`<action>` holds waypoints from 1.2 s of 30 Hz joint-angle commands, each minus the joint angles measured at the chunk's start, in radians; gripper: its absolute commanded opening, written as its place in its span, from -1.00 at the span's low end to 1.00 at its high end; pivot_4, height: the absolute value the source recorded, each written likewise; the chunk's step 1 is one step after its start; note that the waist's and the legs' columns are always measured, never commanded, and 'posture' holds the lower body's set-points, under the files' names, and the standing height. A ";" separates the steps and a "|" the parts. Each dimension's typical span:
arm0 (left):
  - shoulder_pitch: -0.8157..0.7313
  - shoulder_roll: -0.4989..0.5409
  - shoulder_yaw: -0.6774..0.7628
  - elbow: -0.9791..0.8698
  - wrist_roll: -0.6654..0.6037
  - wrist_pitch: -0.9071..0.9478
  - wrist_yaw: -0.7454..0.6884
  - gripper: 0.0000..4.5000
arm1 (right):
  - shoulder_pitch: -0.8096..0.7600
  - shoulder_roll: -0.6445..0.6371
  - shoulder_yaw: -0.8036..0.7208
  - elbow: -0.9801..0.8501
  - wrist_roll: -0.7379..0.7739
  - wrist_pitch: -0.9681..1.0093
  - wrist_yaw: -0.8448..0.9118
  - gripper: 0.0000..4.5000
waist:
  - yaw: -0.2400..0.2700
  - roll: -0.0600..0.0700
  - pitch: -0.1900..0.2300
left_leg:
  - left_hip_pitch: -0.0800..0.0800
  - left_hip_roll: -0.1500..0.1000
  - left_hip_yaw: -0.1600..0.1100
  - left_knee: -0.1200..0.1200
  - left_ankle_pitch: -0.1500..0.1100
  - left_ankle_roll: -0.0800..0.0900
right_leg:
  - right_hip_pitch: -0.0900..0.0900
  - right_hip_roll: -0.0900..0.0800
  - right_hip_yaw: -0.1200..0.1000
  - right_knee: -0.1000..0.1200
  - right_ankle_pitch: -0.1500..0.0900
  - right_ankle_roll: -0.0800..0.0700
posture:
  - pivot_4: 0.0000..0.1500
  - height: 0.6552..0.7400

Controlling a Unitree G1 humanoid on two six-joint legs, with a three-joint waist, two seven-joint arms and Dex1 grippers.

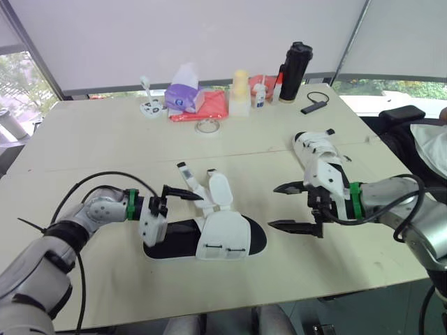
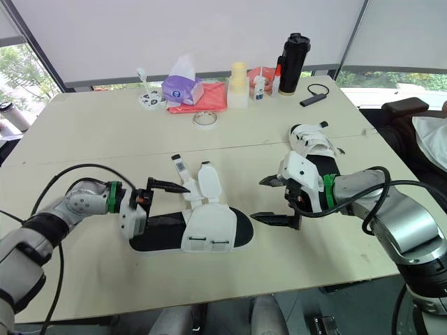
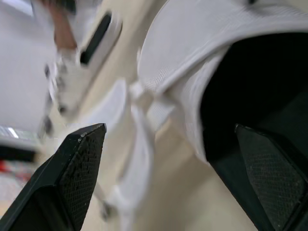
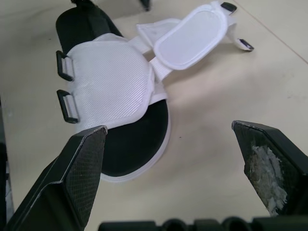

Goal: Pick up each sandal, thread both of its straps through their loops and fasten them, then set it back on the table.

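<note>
Currently, near sandal (image 1: 223, 234): flat on table (image 1: 105, 139), straps (image 1: 218, 190) unfastened, left gripper (image 3: 169, 134) jaws spread wide above it, toe just ahead of right gripper (image 1: 274, 206) jaws equally wide; pick-up stage, likely needing a closing grasp next.

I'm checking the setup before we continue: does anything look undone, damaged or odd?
The near sandal has its two straps splayed open, not threaded through its black loops. One pad of the right gripper carries a rough white patch, like wear or residue. Nothing else stands out.
</note>
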State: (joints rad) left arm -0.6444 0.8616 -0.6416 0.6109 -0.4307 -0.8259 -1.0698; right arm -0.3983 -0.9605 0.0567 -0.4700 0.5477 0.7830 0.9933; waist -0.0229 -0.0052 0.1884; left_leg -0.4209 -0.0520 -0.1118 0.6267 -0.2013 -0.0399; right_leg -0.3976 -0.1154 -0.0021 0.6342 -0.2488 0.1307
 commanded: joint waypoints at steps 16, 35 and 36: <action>0.226 0.086 0.522 -0.568 -0.413 1.253 -0.178 0.99 | 0.063 -0.001 0.039 -0.026 -0.059 -0.054 0.009 1.00 | 0.010 -0.001 0.001 | -0.006 -0.002 0.001 -0.001 0.000 0.000 | -0.006 -0.001 0.000 -0.001 -0.001 0.001 | 1.00 1.00; 0.231 -0.096 0.711 -0.622 -0.348 1.400 0.019 1.00 | 0.116 0.110 0.157 -0.023 -0.151 -0.111 -0.023 -0.98 | 0.011 -0.001 0.001 | -0.006 -0.003 0.000 -0.003 0.000 0.000 | -0.007 -0.001 0.001 -0.003 0.000 0.001 | 1.00 1.00; 0.232 -0.103 0.714 -0.617 -0.350 1.417 0.028 1.00 | 0.118 0.117 0.166 -0.018 -0.159 -0.113 -0.029 -0.98 | 0.011 -0.001 0.001 | -0.006 -0.003 0.000 -0.003 0.000 0.000 | -0.007 -0.001 0.001 -0.003 0.000 0.001 | 1.00 1.00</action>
State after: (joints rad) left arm -0.4163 0.7674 0.0324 0.0160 -0.7666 0.5656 -1.0576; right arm -0.2832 -0.8545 0.2167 -0.4625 0.3990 0.6749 0.9750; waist -0.0123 -0.0067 0.1898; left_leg -0.4268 -0.0553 -0.1114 0.6235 -0.2013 -0.0395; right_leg -0.4042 -0.1168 -0.0010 0.6314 -0.2492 0.1321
